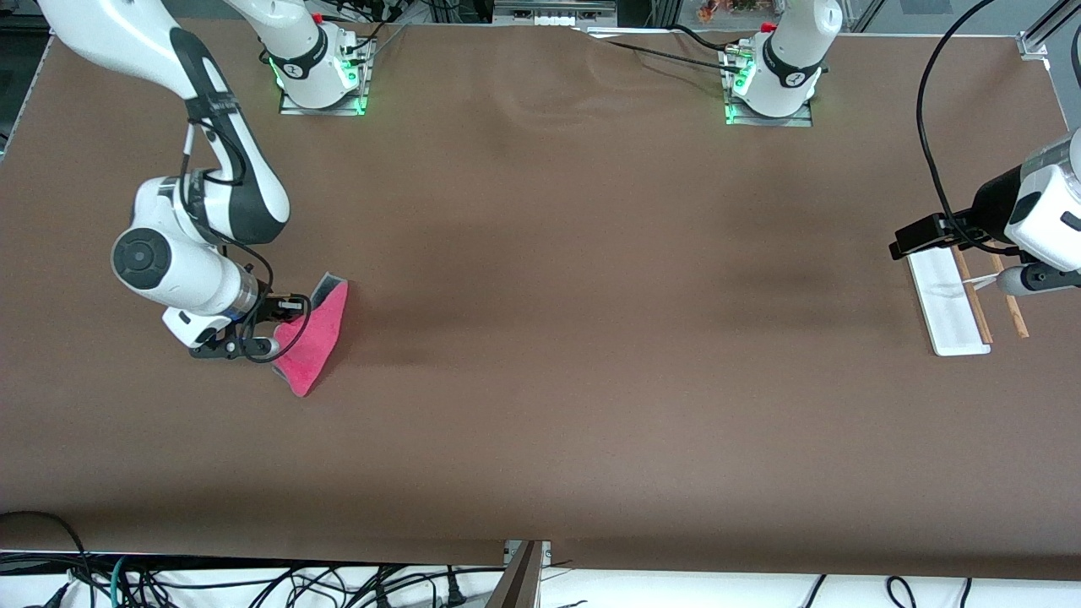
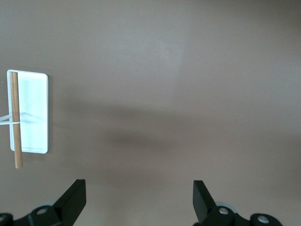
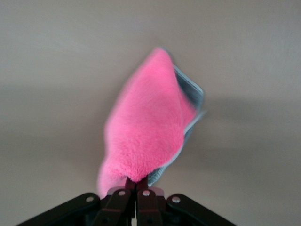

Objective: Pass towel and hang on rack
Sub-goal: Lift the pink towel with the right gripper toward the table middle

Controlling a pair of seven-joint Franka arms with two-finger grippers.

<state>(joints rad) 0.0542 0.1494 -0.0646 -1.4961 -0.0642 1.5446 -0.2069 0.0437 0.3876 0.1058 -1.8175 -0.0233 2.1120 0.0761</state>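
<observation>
The pink towel is near the right arm's end of the table, bunched up, with its grey underside showing at one raised corner. My right gripper is shut on one edge of it. In the right wrist view the towel rises out of the closed jaws of the right gripper. The rack, a white base with two thin wooden rods, stands at the left arm's end. My left gripper hangs open and empty above the table beside the rack, with one rod in sight.
The brown tabletop stretches bare between towel and rack. Both arm bases stand along the table edge farthest from the front camera. Cables lie below the table's near edge, and a black cable loops to the left arm's wrist.
</observation>
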